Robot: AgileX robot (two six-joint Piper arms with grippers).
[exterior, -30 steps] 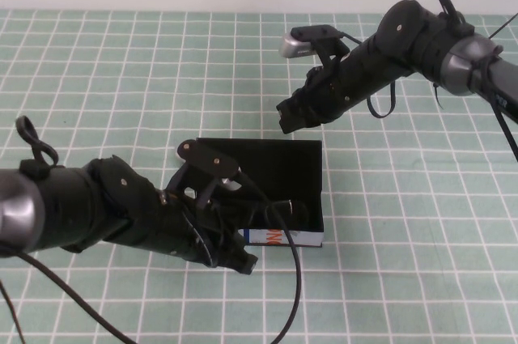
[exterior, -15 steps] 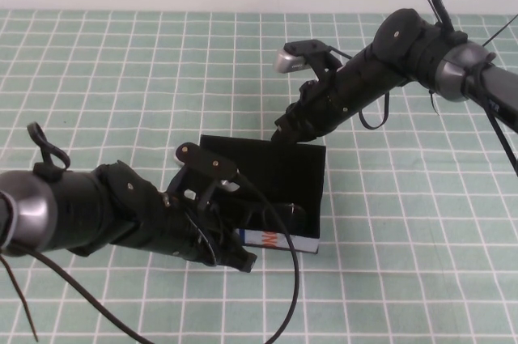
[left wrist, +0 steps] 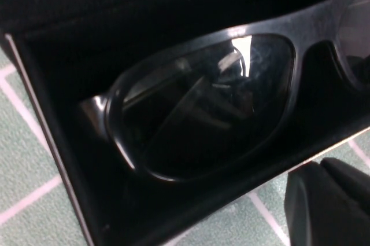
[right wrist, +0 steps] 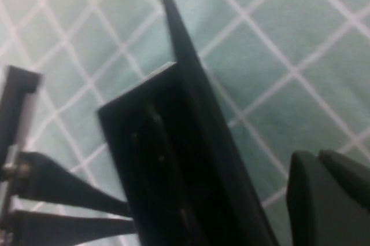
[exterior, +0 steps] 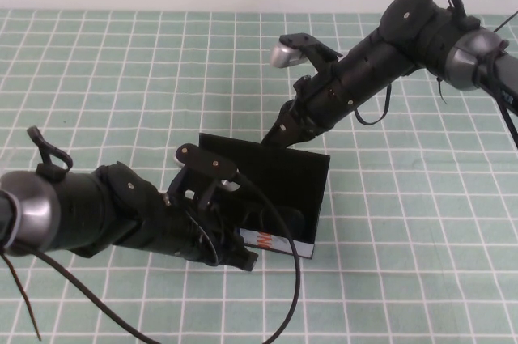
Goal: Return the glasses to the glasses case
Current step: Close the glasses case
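My left claw (exterior: 243, 261) hangs at the near edge of the glasses case (exterior: 303, 190) on the table (exterior: 121, 77); I cannot tell its spread. The glasses (left wrist: 202, 107) lie inside the case. My right claw (exterior: 275, 135), at the far edge, looks pressed against the lid (right wrist: 191, 84), though its spread is unclear. If the lid drops while my left claw lingers, it could jam or skew the case.

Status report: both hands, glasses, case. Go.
Left hand at the black rectangular glasses case's white front edge. Right hand at the case's rear lid edge. Dark thick-framed glasses lying inside the case. Nothing in the way.
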